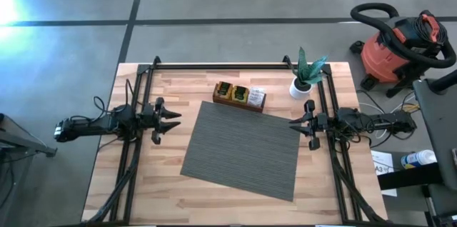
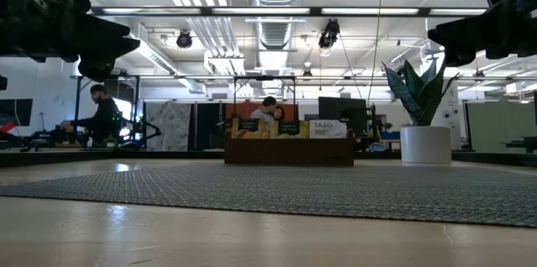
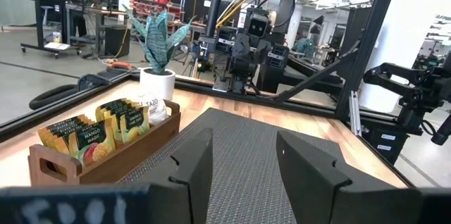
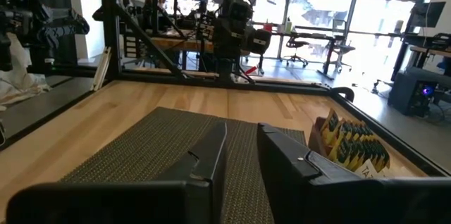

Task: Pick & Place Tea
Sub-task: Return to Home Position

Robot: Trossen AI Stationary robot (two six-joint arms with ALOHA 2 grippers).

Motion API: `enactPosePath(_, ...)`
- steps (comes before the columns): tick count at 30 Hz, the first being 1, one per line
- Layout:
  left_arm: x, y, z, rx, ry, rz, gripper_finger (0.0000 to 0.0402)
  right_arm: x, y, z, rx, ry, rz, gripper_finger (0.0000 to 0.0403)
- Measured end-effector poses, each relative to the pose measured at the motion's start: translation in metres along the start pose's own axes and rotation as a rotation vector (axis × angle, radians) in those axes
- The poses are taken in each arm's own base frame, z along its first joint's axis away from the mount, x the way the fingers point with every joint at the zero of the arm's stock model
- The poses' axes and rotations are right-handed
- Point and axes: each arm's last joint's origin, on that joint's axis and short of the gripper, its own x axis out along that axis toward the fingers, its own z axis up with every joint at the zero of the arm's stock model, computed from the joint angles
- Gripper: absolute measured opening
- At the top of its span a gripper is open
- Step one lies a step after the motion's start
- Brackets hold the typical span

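Standing nearby, I saw the tea (image 3: 106, 129) sat upright in the tray (image 3: 113, 159) behind the mat (image 1: 243, 148). Left gripper (image 1: 176, 120) and right gripper (image 1: 292, 124) hovered at the sides, fingers apart, empty.

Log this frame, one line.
left gripper: open, at mat's left | right gripper: open, at mat's right | tea: in tray

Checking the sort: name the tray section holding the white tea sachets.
The end section beside the white plant pot; its white sachets differ from the yellow-orange ones filling the rest of the wooden tray.
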Motion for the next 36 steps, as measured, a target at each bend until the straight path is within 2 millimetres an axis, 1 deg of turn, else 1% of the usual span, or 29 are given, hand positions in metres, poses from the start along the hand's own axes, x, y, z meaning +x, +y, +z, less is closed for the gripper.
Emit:
enactPosePath(12, 0.0, 0.0, 0.0001, 0.0, -0.001, -0.001, 0.0151, 0.0, 0.0, 0.0, 0.0, 0.0, 0.0, 0.0089)
enactPosePath(27, 0.0, -0.0001, 0.0004, 0.0, -0.004, -0.001, 0.0151, 0.0, 0.0, 0.0, 0.0, 0.0, 0.0, 0.0068)
enactPosePath(36, 0.0, -0.0001, 0.0003, 0.0, -0.003, -0.002, 0.0151, 0.0, 0.0, 0.0001, 0.0, 0.0, 0.0, 0.0078)
